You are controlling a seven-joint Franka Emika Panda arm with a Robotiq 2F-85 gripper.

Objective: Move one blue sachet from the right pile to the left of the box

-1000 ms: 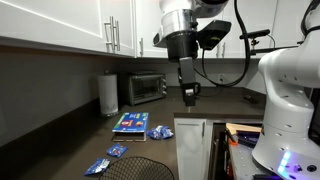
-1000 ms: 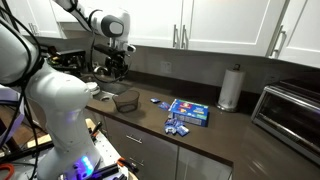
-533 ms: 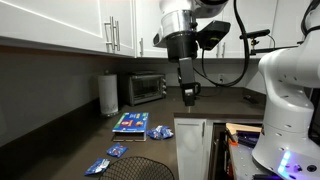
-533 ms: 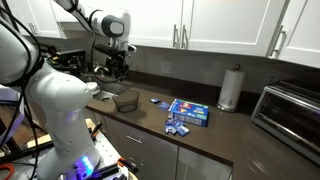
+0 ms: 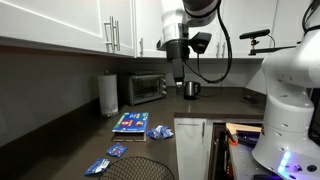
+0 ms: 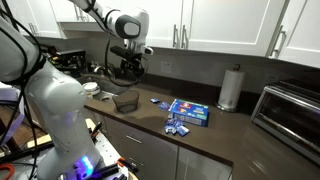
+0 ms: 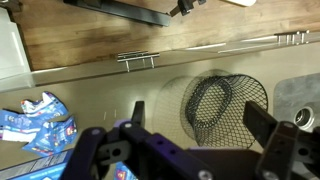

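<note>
The box (image 5: 130,122) lies flat on the dark counter and also shows in an exterior view (image 6: 188,111). A small heap of blue sachets (image 5: 160,132) sits by the counter's front edge next to the box, and shows in an exterior view (image 6: 178,126). A looser group of blue sachets (image 5: 105,160) lies near the mesh basket, and shows partly at the bottom edge of the wrist view (image 7: 35,118). My gripper (image 5: 178,86) hangs high above the counter, open and empty. It also shows in an exterior view (image 6: 133,68). In the wrist view its jaws (image 7: 200,125) frame the basket.
A black mesh basket (image 6: 125,98) stands on the counter beside the box and shows in the wrist view (image 7: 225,105). A paper towel roll (image 5: 108,95) and a silver toaster oven (image 5: 146,88) stand at the back. A sink corner (image 7: 300,100) lies past the basket.
The arm has swung a little, carrying the gripper sideways towards the box side of the counter. The sachets and box have not moved.
</note>
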